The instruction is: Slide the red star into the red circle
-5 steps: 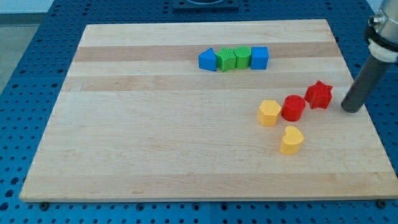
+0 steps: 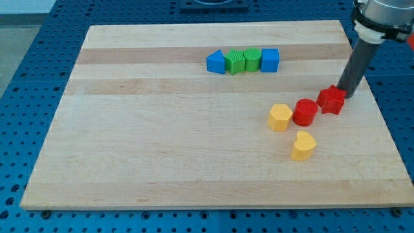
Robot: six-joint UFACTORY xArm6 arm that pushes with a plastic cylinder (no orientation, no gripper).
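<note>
The red star (image 2: pixel 331 100) lies at the view's right on the wooden board (image 2: pixel 162 149), touching or nearly touching the red circle (image 2: pixel 305 112) on its lower left. My tip (image 2: pixel 343 94) stands right at the star's upper right edge, touching it or almost so. The rod rises from there toward the view's top right.
A yellow block (image 2: pixel 280 117) sits just left of the red circle and a yellow heart (image 2: pixel 303 145) lies below it. A row of a blue block (image 2: pixel 216 62), two green blocks (image 2: pixel 244 60) and a blue cube (image 2: pixel 270 60) lies near the top centre.
My tip has moved up and to the left, from the star's right side to its upper right edge. The blocks have barely moved.
</note>
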